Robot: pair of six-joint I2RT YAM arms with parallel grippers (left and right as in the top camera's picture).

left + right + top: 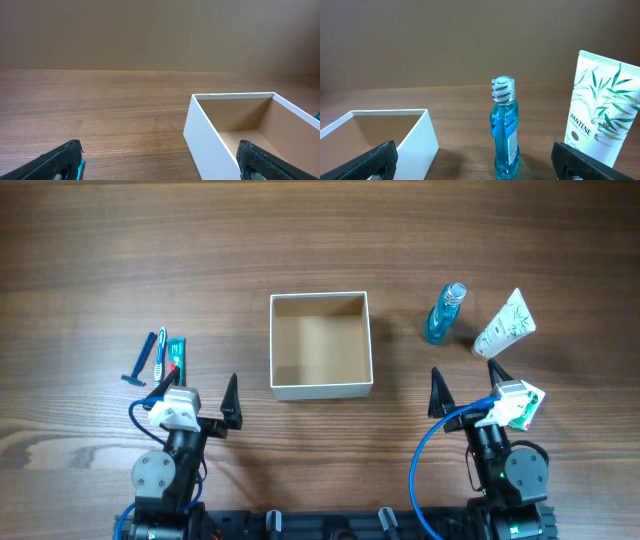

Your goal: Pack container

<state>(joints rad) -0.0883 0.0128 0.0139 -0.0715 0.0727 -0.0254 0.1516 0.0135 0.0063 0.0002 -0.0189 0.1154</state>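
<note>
The container (320, 389) is a square white box with a tan inside, empty, at the table's centre. It also shows in the left wrist view (200, 127) and the right wrist view (422, 142). My left gripper (197, 395) is open and empty, near the box's front left corner (160, 165). My right gripper (470, 385) is open and empty, in front of a blue mouthwash bottle (445, 313) (504, 130) and a white Pantene tube (505, 325) (600, 120), both standing upright.
A blue razor (138, 363), a toothbrush (161, 352) and a teal toothpaste pack (176, 356) lie left of the box, beyond my left gripper. A green-and-white packet (528, 408) lies by my right wrist. A plain brown wall stands behind the wooden table.
</note>
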